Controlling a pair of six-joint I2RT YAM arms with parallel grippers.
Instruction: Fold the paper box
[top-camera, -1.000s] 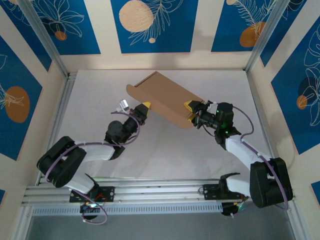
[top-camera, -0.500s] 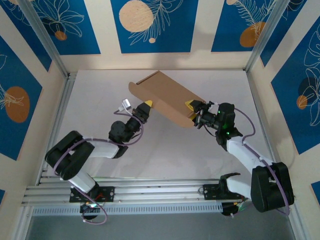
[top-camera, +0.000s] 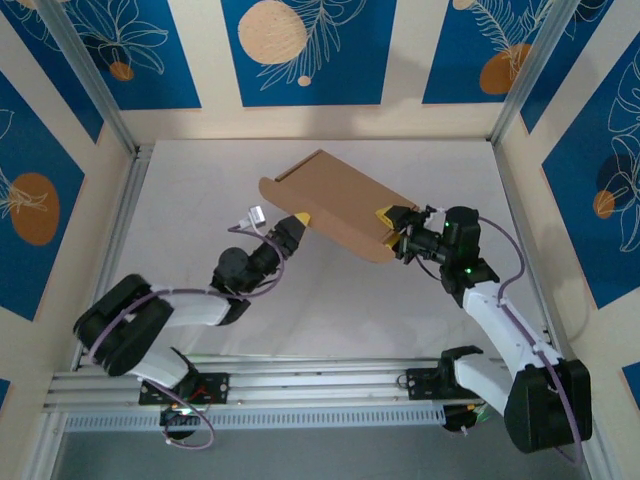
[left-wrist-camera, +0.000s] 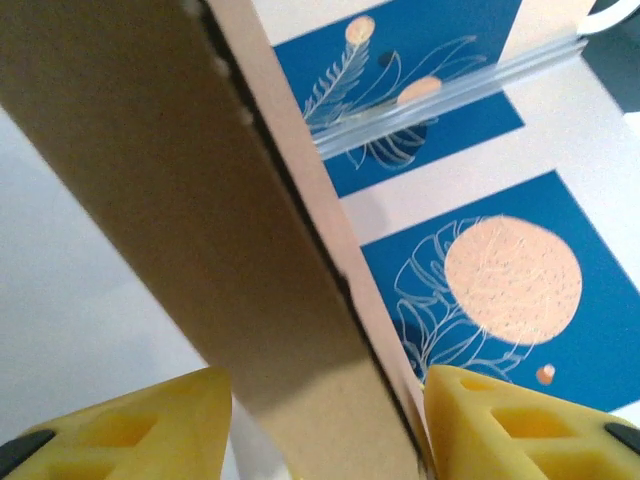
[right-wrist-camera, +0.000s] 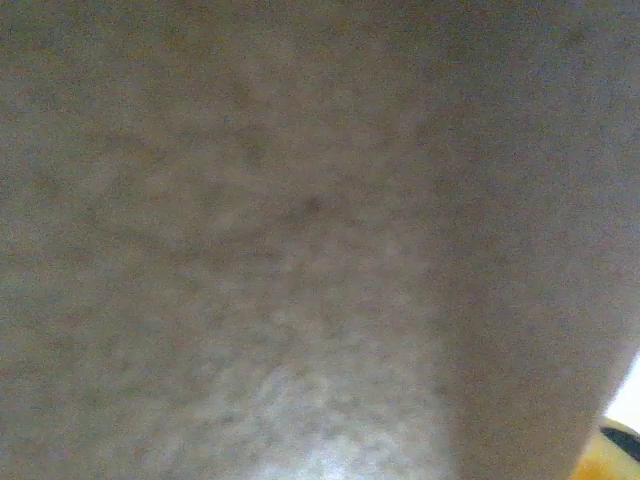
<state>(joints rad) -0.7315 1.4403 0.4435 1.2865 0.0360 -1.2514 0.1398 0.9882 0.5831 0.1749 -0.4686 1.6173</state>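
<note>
The left gripper stands with its yellow fingers apart. The near edge of the paper box passes through the gap between them, so the gripper brackets the board rather than pinching it (its wrist camera looks along that edge toward the blue wall panels). The box is flat brown cardboard with one flap curled up at the end nearest the left pincer. It stretches diagonally between the two above the white table.

At the opposite corner, the right gripper has a yellow finger laid on top of the board, with the corner tucked between its jaws. It looks clamped there, probably to steady the box so the left pincer can work on a flap. Folding seems barely begun, since most panels lie flat.
</note>
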